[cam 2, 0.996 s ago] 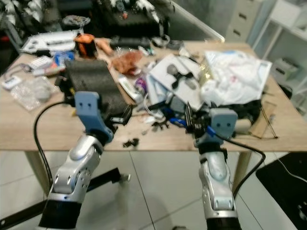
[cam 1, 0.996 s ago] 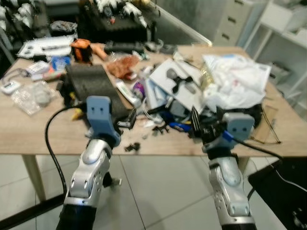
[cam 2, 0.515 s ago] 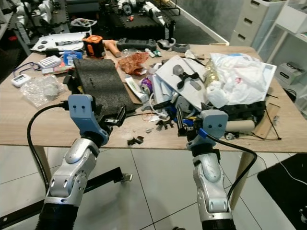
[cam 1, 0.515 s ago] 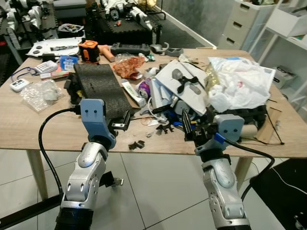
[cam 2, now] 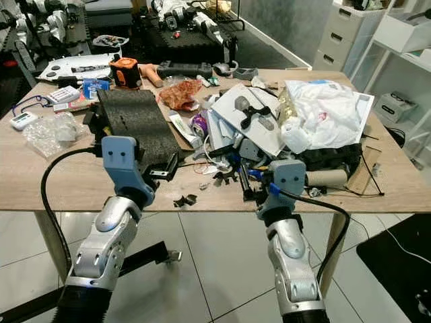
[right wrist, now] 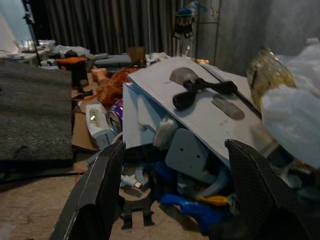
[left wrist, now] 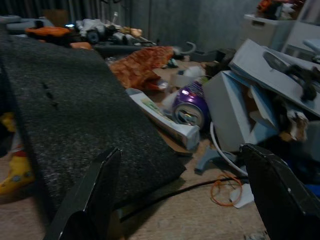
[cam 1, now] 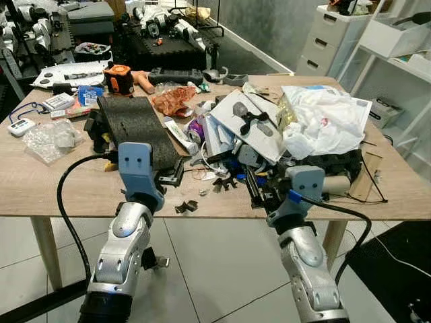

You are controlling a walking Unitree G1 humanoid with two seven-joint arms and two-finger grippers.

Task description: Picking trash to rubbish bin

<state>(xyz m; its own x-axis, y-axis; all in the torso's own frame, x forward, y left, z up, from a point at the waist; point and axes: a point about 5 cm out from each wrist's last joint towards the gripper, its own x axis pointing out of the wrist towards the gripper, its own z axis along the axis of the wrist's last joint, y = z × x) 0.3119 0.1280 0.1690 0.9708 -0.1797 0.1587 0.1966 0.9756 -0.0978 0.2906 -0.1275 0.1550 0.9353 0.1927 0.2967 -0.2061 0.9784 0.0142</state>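
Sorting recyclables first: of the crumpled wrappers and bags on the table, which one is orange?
The orange wrapper lying behind the black foam mat, near the purple can. The others are the white plastic bag and the clear bag.

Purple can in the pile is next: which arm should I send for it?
Left, probably. The left pincer is open and looks almost straight at the purple can, with bare table in front of it. The right pincer, also open, faces the white box pile, with the can off to one side.
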